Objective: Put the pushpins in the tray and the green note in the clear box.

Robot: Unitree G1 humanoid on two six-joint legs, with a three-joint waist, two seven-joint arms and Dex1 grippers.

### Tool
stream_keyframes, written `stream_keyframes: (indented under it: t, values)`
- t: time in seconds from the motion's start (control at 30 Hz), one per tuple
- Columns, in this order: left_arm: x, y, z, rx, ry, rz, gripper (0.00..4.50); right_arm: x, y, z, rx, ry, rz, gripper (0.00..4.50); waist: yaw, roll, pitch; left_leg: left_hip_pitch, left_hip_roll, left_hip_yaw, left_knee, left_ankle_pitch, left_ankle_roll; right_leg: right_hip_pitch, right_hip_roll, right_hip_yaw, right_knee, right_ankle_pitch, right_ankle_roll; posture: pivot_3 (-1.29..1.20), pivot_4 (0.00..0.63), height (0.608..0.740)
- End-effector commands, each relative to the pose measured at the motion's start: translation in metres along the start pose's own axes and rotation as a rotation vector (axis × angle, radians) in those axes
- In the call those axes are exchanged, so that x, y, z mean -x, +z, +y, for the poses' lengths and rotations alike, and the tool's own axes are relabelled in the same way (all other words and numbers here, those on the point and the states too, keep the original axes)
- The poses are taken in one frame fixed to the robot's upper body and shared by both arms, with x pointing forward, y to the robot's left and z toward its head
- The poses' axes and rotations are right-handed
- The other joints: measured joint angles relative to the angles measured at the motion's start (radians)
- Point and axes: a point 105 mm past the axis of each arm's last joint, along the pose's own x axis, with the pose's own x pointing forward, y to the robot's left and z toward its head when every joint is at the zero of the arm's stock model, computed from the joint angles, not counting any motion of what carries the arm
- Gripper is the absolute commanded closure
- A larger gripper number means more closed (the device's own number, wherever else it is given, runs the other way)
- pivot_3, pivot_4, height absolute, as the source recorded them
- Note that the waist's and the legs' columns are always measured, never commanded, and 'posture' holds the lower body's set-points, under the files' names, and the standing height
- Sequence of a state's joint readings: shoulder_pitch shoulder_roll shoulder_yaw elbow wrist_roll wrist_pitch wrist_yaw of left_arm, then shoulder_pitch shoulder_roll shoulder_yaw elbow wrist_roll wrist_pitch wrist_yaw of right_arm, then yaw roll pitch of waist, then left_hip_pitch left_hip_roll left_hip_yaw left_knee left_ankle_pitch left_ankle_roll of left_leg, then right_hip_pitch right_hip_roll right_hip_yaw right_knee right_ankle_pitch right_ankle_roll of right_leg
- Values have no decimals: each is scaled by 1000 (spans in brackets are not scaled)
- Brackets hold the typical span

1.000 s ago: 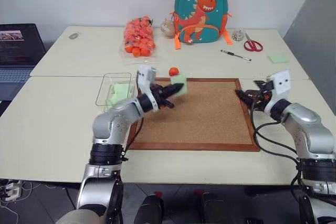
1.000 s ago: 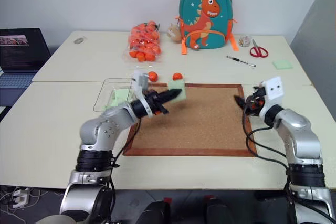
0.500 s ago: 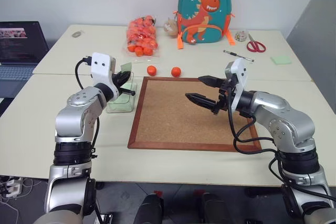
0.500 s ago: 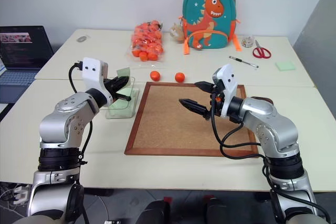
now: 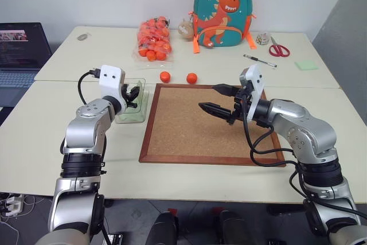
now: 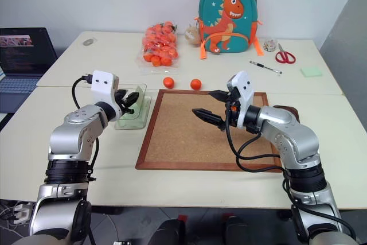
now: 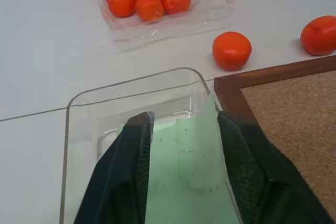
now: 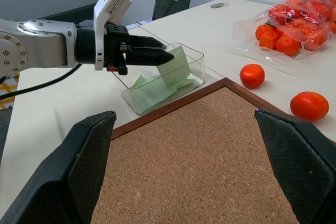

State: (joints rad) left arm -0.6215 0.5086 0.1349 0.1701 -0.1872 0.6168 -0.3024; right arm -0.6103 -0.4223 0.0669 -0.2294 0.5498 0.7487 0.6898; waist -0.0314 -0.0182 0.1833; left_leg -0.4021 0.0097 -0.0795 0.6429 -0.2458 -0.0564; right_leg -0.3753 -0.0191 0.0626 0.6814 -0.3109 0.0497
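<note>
Pale counter (image 5: pixel 57 124) under a white wall, corkboard (image 5: pixel 212 124) at centre. Left gripper (image 7: pixel 184 145) over the clear box (image 7: pixel 84 124), fingers (image 7: pixel 128 156) parted with the green note (image 7: pixel 197 150) standing tilted between them, lower edge down in the box; whether pinched or loose, impossible to tell. Right gripper (image 5: pixel 215 98) above the corkboard, fingers spread wide, empty. Paper likely featherweight and floppy, prone to cling or drift; best taken at 1 edge. Tray (image 6: pixel 287 110) barely seen behind the right arm. Pushpins too small to make out.
</note>
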Motion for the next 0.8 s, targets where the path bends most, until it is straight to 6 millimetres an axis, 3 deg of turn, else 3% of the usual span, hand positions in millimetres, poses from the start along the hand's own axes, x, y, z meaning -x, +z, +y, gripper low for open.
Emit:
stream_keyframes:
  t: [0.03, 0.27, 0.6, 0.8]
  values:
    - [5, 31, 6, -114, 51, -119, 1485, 3, 15, 3, 55, 2, -42, 0, 0, 0, 0, 0, 0, 0, 0, 0, 0, 0, 0, 0, 0, 0, 0, 0, 150, 740]
    - [9, 39, 14, -217, 144, -183, 57, 4, 14, 1, 60, -7, -37, 0, 0, 0, 0, 0, 0, 0, 0, 0, 0, 0, 0, 0, 0, 0, 0, 0, 150, 740]
    - [28, 49, 7, -361, 152, -313, 57, 7, 13, 0, 66, -9, -34, 0, 0, 0, 0, 0, 0, 0, 0, 0, 0, 0, -1, 0, 0, 0, 0, 0, 150, 740]
    - [40, 42, -40, -185, -227, -283, 57, 13, 12, 7, 66, 29, -26, 0, 0, 0, 0, 0, 1, 1, 0, 0, 0, 0, -1, 0, 0, 0, 0, 0, 150, 740]
